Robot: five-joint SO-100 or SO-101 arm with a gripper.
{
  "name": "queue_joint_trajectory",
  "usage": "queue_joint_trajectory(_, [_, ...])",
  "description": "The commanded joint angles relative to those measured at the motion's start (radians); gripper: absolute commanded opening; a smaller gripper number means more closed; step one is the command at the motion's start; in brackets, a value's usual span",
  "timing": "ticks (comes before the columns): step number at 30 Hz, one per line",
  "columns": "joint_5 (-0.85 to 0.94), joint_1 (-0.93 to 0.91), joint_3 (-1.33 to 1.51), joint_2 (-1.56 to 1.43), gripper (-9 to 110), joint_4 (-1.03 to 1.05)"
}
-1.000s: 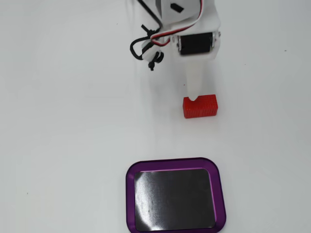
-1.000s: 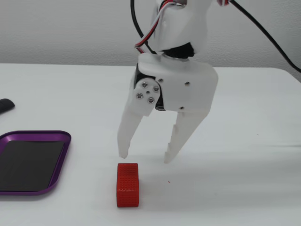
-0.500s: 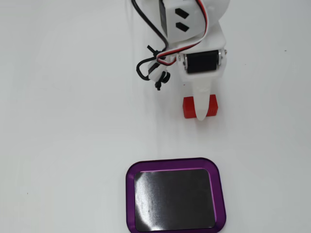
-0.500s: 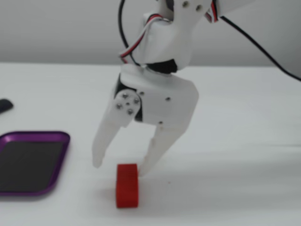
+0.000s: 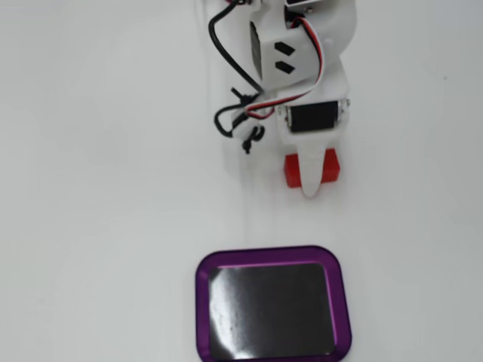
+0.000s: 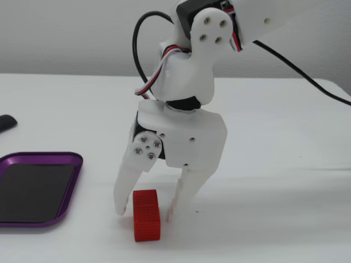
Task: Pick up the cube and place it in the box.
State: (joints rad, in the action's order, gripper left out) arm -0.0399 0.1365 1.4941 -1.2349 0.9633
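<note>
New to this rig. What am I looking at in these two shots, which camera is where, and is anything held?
It is a small white robot arm on a white table. Its end effector is a two-finger claw.

One fixed view looks straight down from above; the other stands raised above the table and looks down at the arm at a slant.

Two task things lie on the table: a small red cube and a shallow purple-rimmed box with a black inside, which is empty. A dark object sits at the left edge of the slanted view; I cannot tell what it is.

Nothing is held yet. The end effector is open and lowered around the cube, one finger on each side, and the cube rests on the table.
</note>
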Motion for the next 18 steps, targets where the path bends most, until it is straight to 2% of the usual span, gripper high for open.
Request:
queue_joint_trajectory(1, [0.002, 0.009, -0.015, -0.006, 11, 0.002])
queue_joint_trajectory(3, [0.002, 0.012, -0.015, -0.012, 0, 0.003])
queue_joint_trajectory(4, [0.002, 0.014, -0.017, -0.015, -1, 0.005])
queue_joint_trajectory(11, [0.008, 0.0, -0.089, -0.219, -1, 0.13])
queue_joint_trajectory(18, [0.209, -0.003, -0.075, -0.489, -1, 0.13])
